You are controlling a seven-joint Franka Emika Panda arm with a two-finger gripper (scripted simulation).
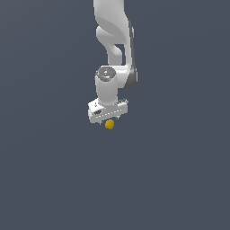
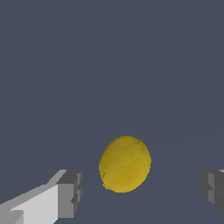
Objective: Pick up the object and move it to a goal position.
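The object is a small yellow-orange lemon (image 1: pixel 109 125), rounded and slightly egg-shaped in the wrist view (image 2: pixel 125 164). It lies on the flat dark grey surface. My white gripper (image 1: pixel 108 120) hangs right above it, pointing down, with the lemon showing just under the hand. In the wrist view the gripper (image 2: pixel 142 194) is open: one grey fingertip (image 2: pixel 70 194) stands on one side of the lemon and the other fingertip (image 2: pixel 213 190) on the far side, both with clear gaps to the lemon. Nothing is held.
The white arm (image 1: pixel 114 40) rises from the hand to the exterior view's top. Plain dark grey ground surrounds the lemon on every side.
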